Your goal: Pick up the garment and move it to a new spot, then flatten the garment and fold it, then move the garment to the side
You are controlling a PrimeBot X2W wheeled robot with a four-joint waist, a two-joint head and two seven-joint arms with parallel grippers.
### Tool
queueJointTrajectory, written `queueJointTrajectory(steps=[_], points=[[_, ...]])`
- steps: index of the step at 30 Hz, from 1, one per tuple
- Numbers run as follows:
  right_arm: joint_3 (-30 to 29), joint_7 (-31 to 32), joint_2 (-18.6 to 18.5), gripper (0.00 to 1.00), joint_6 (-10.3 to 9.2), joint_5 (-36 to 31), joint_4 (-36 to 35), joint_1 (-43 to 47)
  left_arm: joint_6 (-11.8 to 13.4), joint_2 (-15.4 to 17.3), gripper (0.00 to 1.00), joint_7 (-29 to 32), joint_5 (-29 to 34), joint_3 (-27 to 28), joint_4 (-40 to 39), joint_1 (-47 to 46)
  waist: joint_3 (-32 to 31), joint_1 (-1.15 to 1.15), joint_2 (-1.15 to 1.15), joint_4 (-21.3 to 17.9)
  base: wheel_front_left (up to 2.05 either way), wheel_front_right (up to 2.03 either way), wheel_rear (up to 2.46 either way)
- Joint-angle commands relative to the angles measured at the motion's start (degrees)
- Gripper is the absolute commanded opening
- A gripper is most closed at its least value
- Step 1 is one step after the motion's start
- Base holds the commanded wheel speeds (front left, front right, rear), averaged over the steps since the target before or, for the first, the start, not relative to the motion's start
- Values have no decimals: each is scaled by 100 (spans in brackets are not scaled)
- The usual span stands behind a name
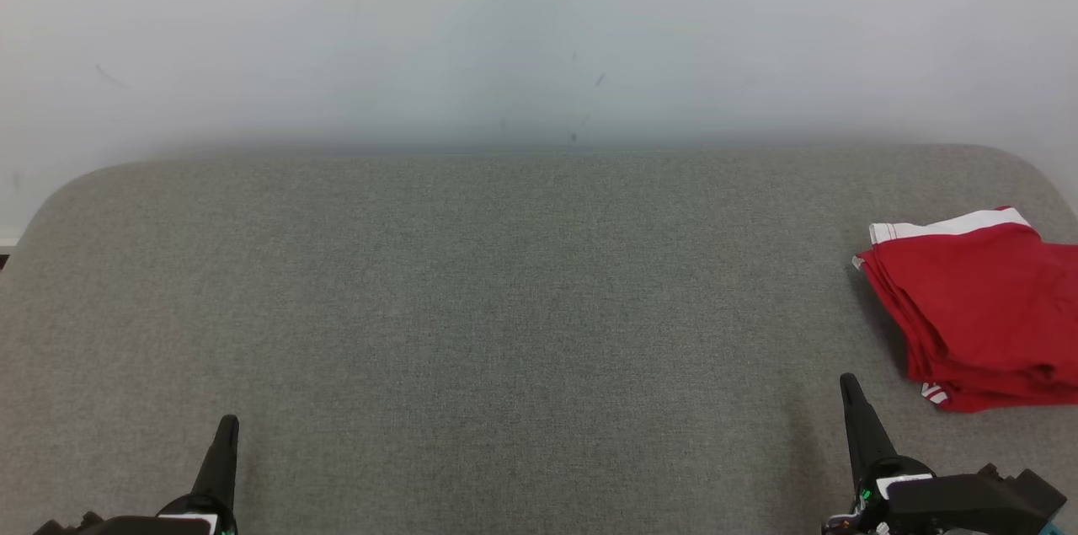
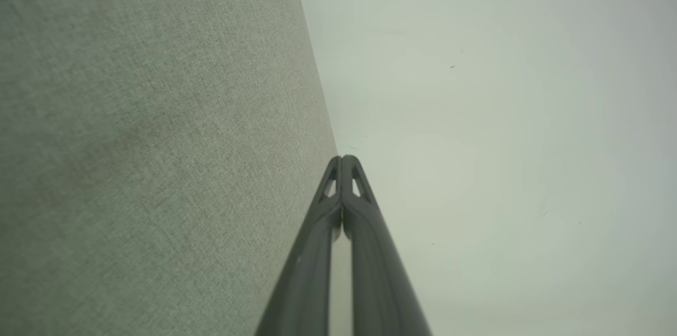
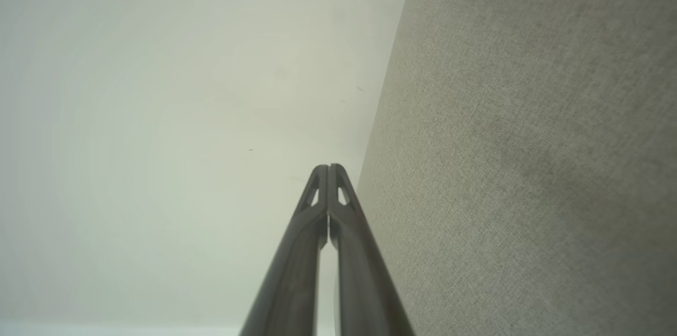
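Head view, right edge: the red garment (image 1: 981, 307) lies folded in a neat stack on the grey tabletop (image 1: 505, 307), so every step looks done. At the bottom corners, left gripper (image 1: 226, 427) and right gripper (image 1: 849, 387) rest with fingers together, holding nothing.

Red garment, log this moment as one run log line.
garment: folded, at right edge of grey surface | left gripper: shut, empty | right gripper: shut, empty, clear of garment | task: appears done
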Motion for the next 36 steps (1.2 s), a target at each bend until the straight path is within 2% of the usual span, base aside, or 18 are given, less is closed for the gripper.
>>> queueJointTrajectory(steps=[1,25,36], points=[[21,-13,-14,0,-10,144,-11,-88,-35,-9,0,45,-156,37,-55,-93,2,0,0,0,0,0,0],[101,-42,-15,0,-11,1095,48,-163,-46,-24,0,350,-993,141,-112,-184,23,0,0,1,0,0,0],[98,-42,-14,0,-11,1077,43,-156,-46,-23,0,347,-970,136,-110,-181,23,0,0,1,0,0,0]])
